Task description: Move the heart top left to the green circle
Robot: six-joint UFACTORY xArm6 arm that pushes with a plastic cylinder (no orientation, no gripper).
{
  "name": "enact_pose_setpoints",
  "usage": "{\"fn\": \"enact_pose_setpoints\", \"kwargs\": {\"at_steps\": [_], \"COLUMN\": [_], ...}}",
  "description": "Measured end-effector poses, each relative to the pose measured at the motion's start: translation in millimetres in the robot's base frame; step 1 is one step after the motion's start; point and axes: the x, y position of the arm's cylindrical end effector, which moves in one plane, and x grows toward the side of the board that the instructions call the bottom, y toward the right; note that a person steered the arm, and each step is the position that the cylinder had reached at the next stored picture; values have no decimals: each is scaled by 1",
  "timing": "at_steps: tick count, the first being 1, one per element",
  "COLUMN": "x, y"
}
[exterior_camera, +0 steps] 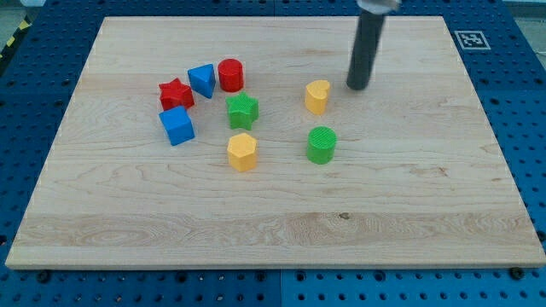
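Camera view: my tip [357, 86] is sitting just right of the yellow heart [317, 96] — no hand, nothing pinching. Light, rigid, slippery — I'm judging a push on its upper-right face toward the green circle [322, 144].

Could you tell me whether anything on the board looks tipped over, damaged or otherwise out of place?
Nothing stands out. All eight blocks sit flat on the wooden board, none stacked or toppled. My tip rests just to the view's right of the yellow heart, apart from it; the green circle lies below the heart.
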Motion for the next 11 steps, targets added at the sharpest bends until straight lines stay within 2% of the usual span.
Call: {"fn": "enact_pose_setpoints", "kwargs": {"at_steps": [2,4,8,9,11], "x": [24,24,24,31,138], "y": [-3,-14,-80,-72,33]}}
